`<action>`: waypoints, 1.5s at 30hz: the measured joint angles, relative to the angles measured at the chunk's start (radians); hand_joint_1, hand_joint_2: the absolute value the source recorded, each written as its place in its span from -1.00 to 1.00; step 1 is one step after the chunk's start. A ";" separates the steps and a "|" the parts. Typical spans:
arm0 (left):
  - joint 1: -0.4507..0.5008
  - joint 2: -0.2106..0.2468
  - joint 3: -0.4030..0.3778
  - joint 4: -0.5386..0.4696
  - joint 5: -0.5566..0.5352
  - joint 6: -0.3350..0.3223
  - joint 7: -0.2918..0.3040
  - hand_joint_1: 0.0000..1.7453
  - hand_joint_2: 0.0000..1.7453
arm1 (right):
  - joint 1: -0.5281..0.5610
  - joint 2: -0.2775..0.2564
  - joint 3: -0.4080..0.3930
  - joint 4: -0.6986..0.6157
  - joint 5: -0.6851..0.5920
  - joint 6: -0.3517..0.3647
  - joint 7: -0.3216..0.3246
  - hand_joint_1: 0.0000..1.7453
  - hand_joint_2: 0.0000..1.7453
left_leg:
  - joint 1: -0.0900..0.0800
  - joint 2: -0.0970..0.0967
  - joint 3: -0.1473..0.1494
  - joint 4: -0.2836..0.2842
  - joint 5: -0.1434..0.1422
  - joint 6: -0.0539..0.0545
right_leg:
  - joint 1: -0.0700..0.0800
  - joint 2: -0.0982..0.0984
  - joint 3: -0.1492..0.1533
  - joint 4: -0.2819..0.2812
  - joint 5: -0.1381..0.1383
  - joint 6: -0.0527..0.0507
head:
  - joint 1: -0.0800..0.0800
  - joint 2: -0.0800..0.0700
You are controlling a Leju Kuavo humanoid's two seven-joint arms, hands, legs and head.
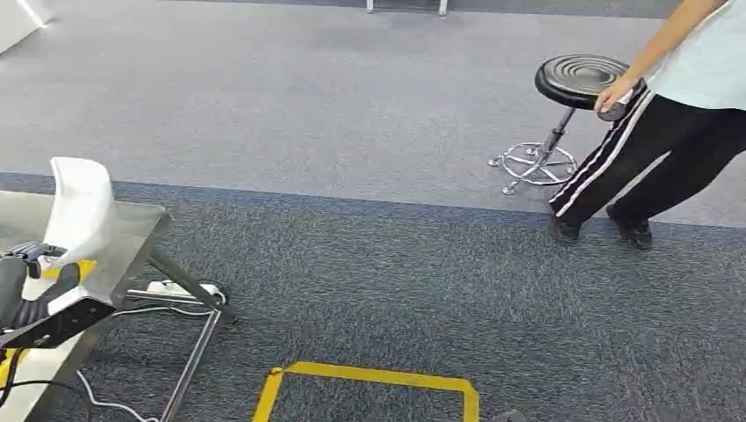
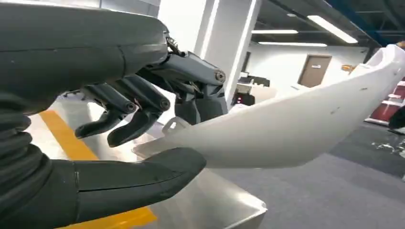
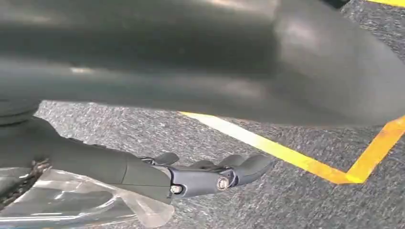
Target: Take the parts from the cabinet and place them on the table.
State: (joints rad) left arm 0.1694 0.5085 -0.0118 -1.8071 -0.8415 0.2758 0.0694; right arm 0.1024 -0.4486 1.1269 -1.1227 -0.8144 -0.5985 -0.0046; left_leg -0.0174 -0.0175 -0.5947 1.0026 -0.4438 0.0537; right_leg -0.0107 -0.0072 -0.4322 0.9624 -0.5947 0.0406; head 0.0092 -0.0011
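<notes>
We see the left robot hand [image 2: 143, 109] at about 8 o'clock in the head view, holding the white part [image 1: 81, 211] over the steel surface [image 1: 132, 242]; thumb below and fingers [image 2: 119, 117] curled above pinch its near edge, so the long curved shell juts outward, probably ready to be set down. The part looks like smooth, glossy moulded plastic, the surface brushed metal with yellow tape [image 2: 62, 138]. The right robot hand [image 3: 210, 174] hangs over grey carpet [image 3: 296, 200], fingers extended, grasping nothing. A person [image 1: 669, 123] touches a black stool [image 1: 576, 83] at 2 o'clock.
</notes>
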 joint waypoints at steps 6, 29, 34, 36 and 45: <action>0.007 -0.004 0.002 -0.002 -0.006 -0.003 0.000 1.00 1.00 | 0.001 0.000 0.001 0.000 0.001 0.000 0.003 -1.00 -1.00 | -0.001 -0.036 0.009 0.000 -0.008 0.005 | -0.001 0.006 -0.216 0.318 -0.080 0.000 | 0.004 0.000; 0.012 -0.002 0.006 -0.007 -0.003 -0.009 0.006 1.00 1.00 | -0.001 0.001 0.000 0.001 0.007 0.003 0.011 -1.00 -1.00 | -0.005 0.077 -0.017 0.026 -0.012 -0.031 | 0.010 -0.142 -0.032 0.021 0.025 -0.013 | -0.005 0.000; 0.002 -0.005 0.010 -0.008 0.000 -0.009 0.006 1.00 1.00 | -0.016 0.004 0.000 0.007 0.016 0.008 0.013 -1.00 -1.00 | 0.006 0.014 -0.007 0.012 -0.009 -0.006 | 0.000 0.003 -0.178 0.290 -0.097 -0.001 | -0.002 0.000; 0.003 -0.005 0.010 -0.008 0.000 -0.009 0.006 1.00 1.00 | -0.014 0.005 0.001 0.010 0.016 0.009 0.013 -1.00 -1.00 | 0.006 -0.016 -0.004 0.013 -0.010 -0.006 | 0.000 0.006 -0.242 0.362 -0.091 0.001 | -0.002 0.000; 0.051 -0.001 0.034 -0.014 0.003 0.007 0.006 1.00 1.00 | -0.020 0.011 0.005 0.026 0.045 0.029 0.006 -1.00 -1.00 | 0.016 -0.130 -0.006 0.024 -0.020 -0.045 | -0.012 0.062 -0.120 0.047 0.086 -0.026 | -0.003 0.000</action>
State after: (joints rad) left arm 0.2207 0.5078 0.0218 -1.8212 -0.8381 0.2827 0.0752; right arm 0.0822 -0.4379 1.1318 -1.0971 -0.7690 -0.5691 0.0019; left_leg -0.0019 -0.1474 -0.6009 1.0263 -0.4638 0.0084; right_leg -0.0222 0.0552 -0.5527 1.0091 -0.5090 0.0148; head 0.0061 -0.0011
